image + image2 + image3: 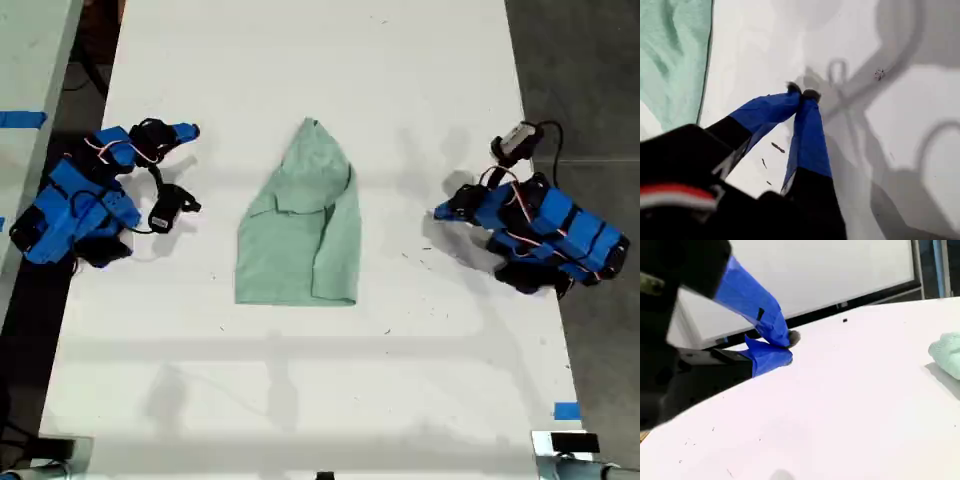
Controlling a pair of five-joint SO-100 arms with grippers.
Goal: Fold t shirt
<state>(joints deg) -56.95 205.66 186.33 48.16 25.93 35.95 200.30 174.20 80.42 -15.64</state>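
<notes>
Reaching back in with my first gripper [802, 93] and my second gripper [787, 347] both pressed together and empty, I could snag the t shirt [300, 225], lying partly folded mid-table between them, and drag its loose folds apart.

Bright overhead light casts soft layered shadows on the white table [320, 380]; wrist views blur up close.

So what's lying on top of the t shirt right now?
Nothing separate: only the t shirt's own folded-over flaps lie on it, and both claws are off it. Anything beneath it on the white table is hidden.
</notes>
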